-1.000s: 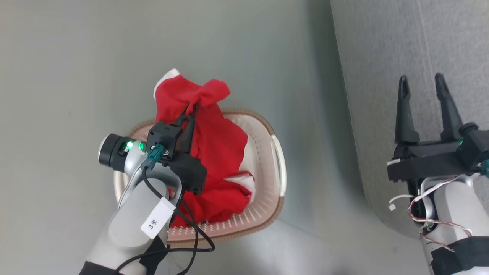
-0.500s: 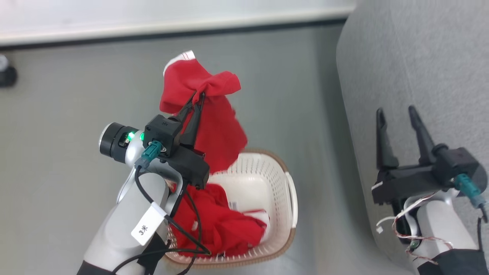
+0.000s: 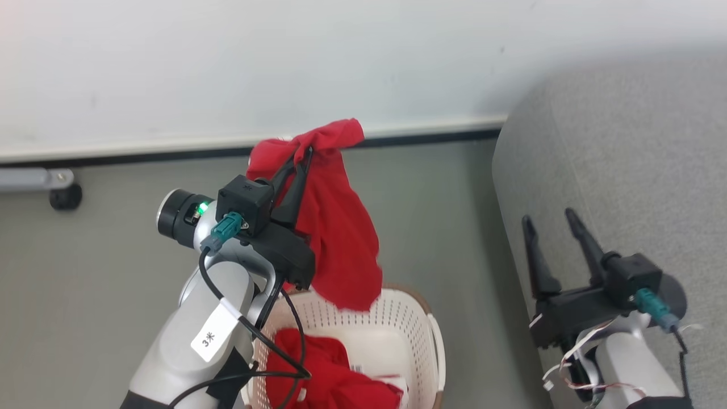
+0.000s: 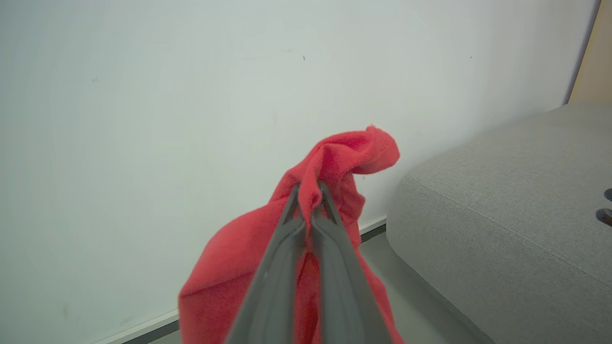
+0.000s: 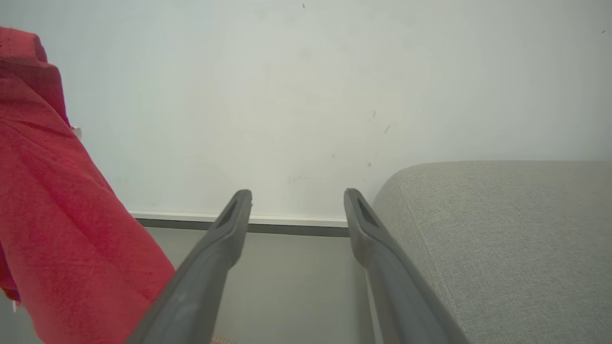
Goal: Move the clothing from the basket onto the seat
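Grey floor [image 3: 85, 295] meets a white wall [image 3: 227, 57]; left jaws pinch a red garment [image 3: 341, 244] above the basket [image 3: 409, 309], right jaws gape by the grey sofa [image 3: 625, 170].

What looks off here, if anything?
Nothing stands out. The left gripper is shut on a bunched fold of one red garment, which hangs above the basket. A second red garment lies in the basket. The right gripper is open near the sofa. No spill or damage shows.
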Controlling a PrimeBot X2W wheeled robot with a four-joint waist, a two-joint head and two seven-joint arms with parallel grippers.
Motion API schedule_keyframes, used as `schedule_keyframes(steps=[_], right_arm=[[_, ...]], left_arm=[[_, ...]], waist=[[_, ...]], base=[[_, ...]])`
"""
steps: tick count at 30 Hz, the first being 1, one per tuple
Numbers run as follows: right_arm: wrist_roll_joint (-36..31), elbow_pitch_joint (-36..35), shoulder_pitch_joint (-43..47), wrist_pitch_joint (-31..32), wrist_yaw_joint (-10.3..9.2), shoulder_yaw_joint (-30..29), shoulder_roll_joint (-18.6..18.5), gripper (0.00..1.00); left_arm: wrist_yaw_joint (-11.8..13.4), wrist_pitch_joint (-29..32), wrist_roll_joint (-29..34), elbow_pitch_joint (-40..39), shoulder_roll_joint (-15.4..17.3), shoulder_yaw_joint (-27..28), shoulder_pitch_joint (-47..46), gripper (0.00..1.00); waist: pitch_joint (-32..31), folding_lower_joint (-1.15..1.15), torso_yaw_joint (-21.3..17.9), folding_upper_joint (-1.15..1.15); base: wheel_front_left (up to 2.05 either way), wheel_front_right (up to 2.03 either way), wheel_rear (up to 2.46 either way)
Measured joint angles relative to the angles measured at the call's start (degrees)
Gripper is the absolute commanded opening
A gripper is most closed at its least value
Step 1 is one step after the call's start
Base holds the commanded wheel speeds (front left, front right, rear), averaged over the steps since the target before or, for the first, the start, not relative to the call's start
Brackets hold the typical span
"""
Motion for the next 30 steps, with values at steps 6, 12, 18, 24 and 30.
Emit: schedule_keyframes(steps=[6, 12, 18, 24, 30], right_arm=[[-0.4, 2.6, 1.2, 0.0, 1.25, 3.0, 0.8, 1.0], [-0.5, 5.2, 2.6, 0.0, 2.98, 7.5, 1.5, 1.0], [-0.5, 7.3, 2.4, 0.0, 3.67, 12.9, 1.9, 1.0], [-0.4, 10.3, -1.4, 0.0, 3.68, 17.0, 1.8, 1.0], [2.9, 12.4, -3.6, 0.0, 3.71, 24.2, 1.3, 1.0]], left_arm=[[-1.0, 1.1, -0.8, 1.3, -0.1, -0.7, 0.7, 0.0], [-1.5, 2.1, -2.1, 1.9, -0.1, -2.0, 3.7, 0.0], [-1.5, 3.1, -3.1, -0.6, -0.1, -3.7, 6.4, 0.0], [-1.6, 4.6, -3.5, -3.9, -0.2, -5.6, 7.6, 0.0], [-1.9, 5.7, -3.9, -7.6, -0.1, -7.3, 8.3, 0.0]], waist=[[-5.2, 0.0, 0.2, 0.0], [-10.3, 0.0, 0.4, 0.0], [-14.6, 0.0, 0.5, -0.01], [-16.6, 0.0, 1.1, 0.0], [-16.4, 0.01, 2.2, 0.0]], base=[[0.0, 0.0, 0.0], [0.0, 0.0, 0.0], [0.0, 0.0, 0.0], [0.0, 0.0, 0.0], [0.0, 0.0, 0.0]])
